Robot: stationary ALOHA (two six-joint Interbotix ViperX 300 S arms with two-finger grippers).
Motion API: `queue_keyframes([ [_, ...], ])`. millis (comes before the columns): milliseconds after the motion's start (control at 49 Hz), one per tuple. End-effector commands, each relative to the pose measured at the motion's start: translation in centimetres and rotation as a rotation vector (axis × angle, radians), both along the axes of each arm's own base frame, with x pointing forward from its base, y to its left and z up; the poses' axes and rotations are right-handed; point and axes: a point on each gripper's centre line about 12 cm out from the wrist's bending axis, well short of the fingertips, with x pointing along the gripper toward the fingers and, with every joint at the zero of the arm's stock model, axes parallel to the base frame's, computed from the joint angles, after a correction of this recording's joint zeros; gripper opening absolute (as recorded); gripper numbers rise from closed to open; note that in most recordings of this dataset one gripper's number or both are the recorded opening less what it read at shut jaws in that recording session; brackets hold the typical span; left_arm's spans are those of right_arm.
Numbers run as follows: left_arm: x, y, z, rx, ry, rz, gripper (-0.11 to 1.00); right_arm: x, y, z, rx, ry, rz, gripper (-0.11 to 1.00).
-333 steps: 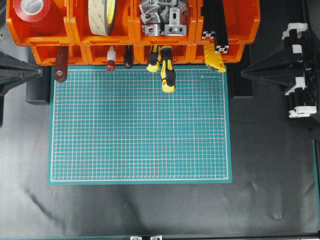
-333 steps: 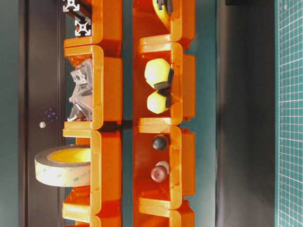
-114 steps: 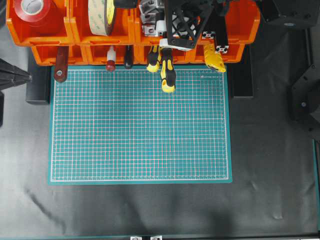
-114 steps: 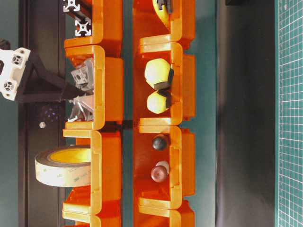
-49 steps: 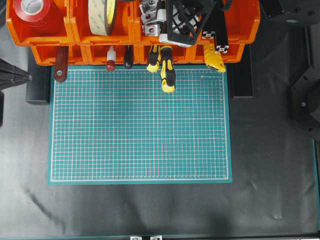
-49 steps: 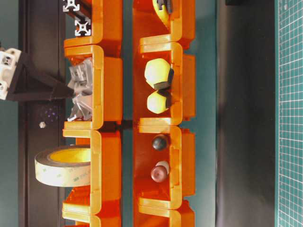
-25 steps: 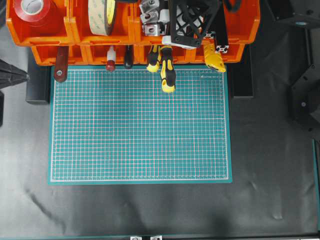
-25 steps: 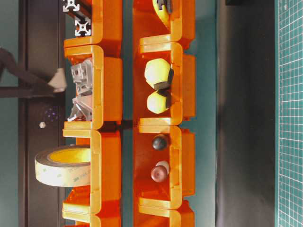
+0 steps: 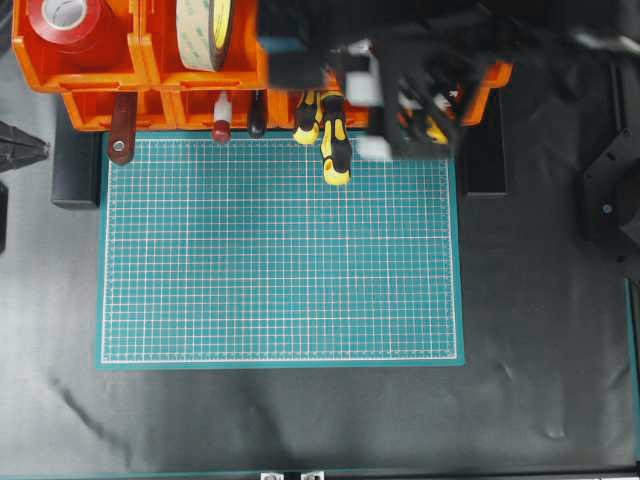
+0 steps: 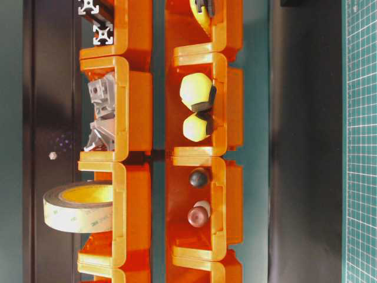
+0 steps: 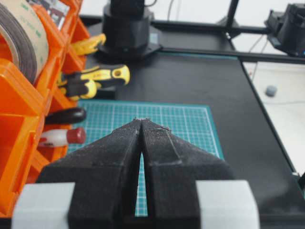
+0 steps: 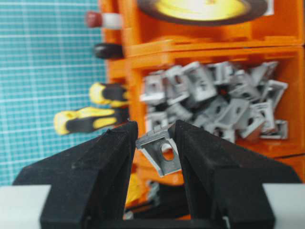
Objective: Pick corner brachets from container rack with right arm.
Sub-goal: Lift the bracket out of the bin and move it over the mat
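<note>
Right gripper (image 12: 153, 138): its two black fingers were clamped on one corner bracket (image 12: 160, 150). The bracket sat tilted between the fingertips, with a hole showing in its face.

Right arm (image 9: 420, 70): in the overhead view it was a dark blur over the right part of the rack, at about 1 o'clock from the middle of the mat. Its white tips showed just over the top edge of the mat.

Corner brachets (image 12: 219, 102): a pile of silver-grey pieces lay in one orange bin. In the right wrist view the pile sat at 1 o'clock from the held bracket. In the table-level view some pieces (image 10: 100, 118) stuck out past the bin's rim.

Container rack (image 9: 100, 70): two rows of orange bins ran along the top edge of the overhead view, at 12 o'clock from the mat.

Left gripper (image 11: 141, 123): its two black fingers were together, with only a thin slit between them. It pointed over the mat, with the rack at its 9 o'clock.

Green mat (image 9: 280, 250): it lay flat on the black table (image 9: 540, 350), just below the rack.

Tape roll (image 9: 205, 30): it stood on edge in a top bin, at 9 o'clock from the blurred arm.

Red tape (image 9: 65, 20): it lay in the top left bin.

Yellow and black handles (image 9: 330, 140): they stuck out of a lower bin onto the top of the mat.
</note>
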Motion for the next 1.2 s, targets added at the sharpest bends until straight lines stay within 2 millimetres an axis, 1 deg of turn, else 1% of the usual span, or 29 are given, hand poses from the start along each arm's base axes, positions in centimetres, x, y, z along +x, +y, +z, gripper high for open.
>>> queue_keyframes([
  [0, 0.1, 0.0, 1.3, 0.002, -0.029, 0.0, 0.01, -2.2, 1.4, 1.7, 0.006, -0.035, 0.028, 0.28],
  [61, 0.1, 0.0, 1.3, 0.002, -0.029, 0.002, 0.01, -2.8, 2.3, 1.1, 0.013, -0.023, 0.033, 0.28],
  [143, 0.1, 0.0, 1.3, 0.002, -0.029, 0.002, 0.01, -3.6, 2.8, 0.0, 0.023, 0.003, 0.014, 0.28],
  [245, 0.1, 0.0, 1.3, 0.002, -0.031, 0.0, 0.01, -4.9, 2.3, -0.6, 0.022, -0.014, -0.036, 0.28],
  [469, 0.0, 0.0, 1.4, 0.002, -0.035, 0.0, 0.01, -7.4, 1.6, -3.4, 0.065, -0.081, -0.117, 0.27],
  [551, -0.1, 0.0, 1.6, -0.001, -0.041, 0.0, 0.01, -8.7, 1.8, -4.7, 0.105, -0.142, -0.126, 0.27],
  [632, -0.1, 0.0, 1.6, 0.0, -0.041, -0.001, 0.01, -9.6, 2.3, -5.4, 0.16, -0.237, -0.12, 0.27],
  [734, -0.1, 0.0, 1.6, 0.0, -0.041, 0.0, 0.01, -10.2, 3.5, -7.0, 0.252, -0.354, -0.087, 0.27],
  [836, -0.1, 0.0, 1.6, -0.001, -0.041, 0.001, 0.01, -10.4, 5.1, -9.6, 0.328, -0.39, -0.064, 0.27],
  [877, -0.1, 0.0, 1.6, -0.001, -0.043, 0.0, 0.01, -10.4, 5.6, -10.8, 0.342, -0.375, -0.063, 0.27],
  [999, -0.1, 0.0, 1.6, -0.001, -0.043, 0.0, 0.01, -9.9, 6.8, -13.4, 0.342, -0.318, -0.055, 0.27],
  [1183, -0.1, 0.0, 1.7, -0.001, -0.049, -0.001, 0.01, -7.6, 8.3, -16.6, 0.333, -0.265, -0.015, 0.27],
])
